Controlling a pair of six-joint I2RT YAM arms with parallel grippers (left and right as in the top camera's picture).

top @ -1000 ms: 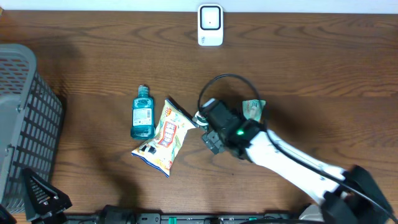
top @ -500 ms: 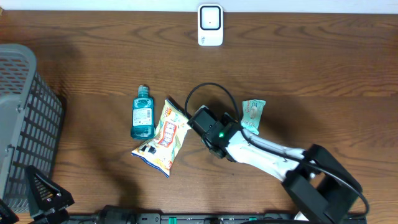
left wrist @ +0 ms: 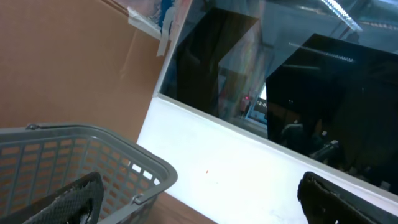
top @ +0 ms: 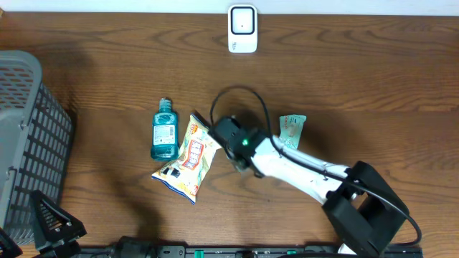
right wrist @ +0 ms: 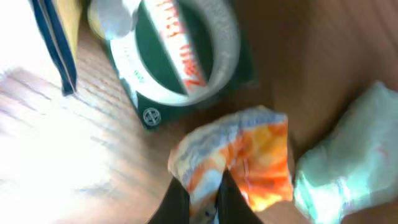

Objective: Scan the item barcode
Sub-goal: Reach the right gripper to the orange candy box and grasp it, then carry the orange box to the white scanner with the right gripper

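We've got the right claw [top: 217,136] pinched narrow on a small orange-and-white packet, gripping the crumpled corner nearest it. The rest of the packet lies flat on the table [top: 344,79], stretching away in front of the claw.

In the wrist view the hold looks thin, just a fold of film between the fingertips [right wrist: 177,202]. That picture is blurred, so we can't tell how deep the bite goes.

- **Slipping out:** lift from a corner like that and the slick film may slide free and drop the packet.
- **Barcode facing the wrong way:** a packet hanging by one corner swings and folds. We can't see where the barcode is, so it may end up turned away from the scanner [top: 242,29], which sits well beyond the claw at the far edge.
- **Bad read:** a creased panel could also fail to scan.
- **Shoving the bottle:** the mouthwash bottle [top: 164,130] lies just past the snack bag's far side from the claw. If the held packet is dragged instead of lifted, we judge it could push the bag and bottle along.
- **Clipping the packet:** the green packet [top: 291,130] lies behind the claw, right beside the arm, where a sweeping forearm might catch it.

Meanwhile the left claw [left wrist: 205,202] hangs wide open with nothing in it, well apart from all this, next to the basket [top: 29,136].
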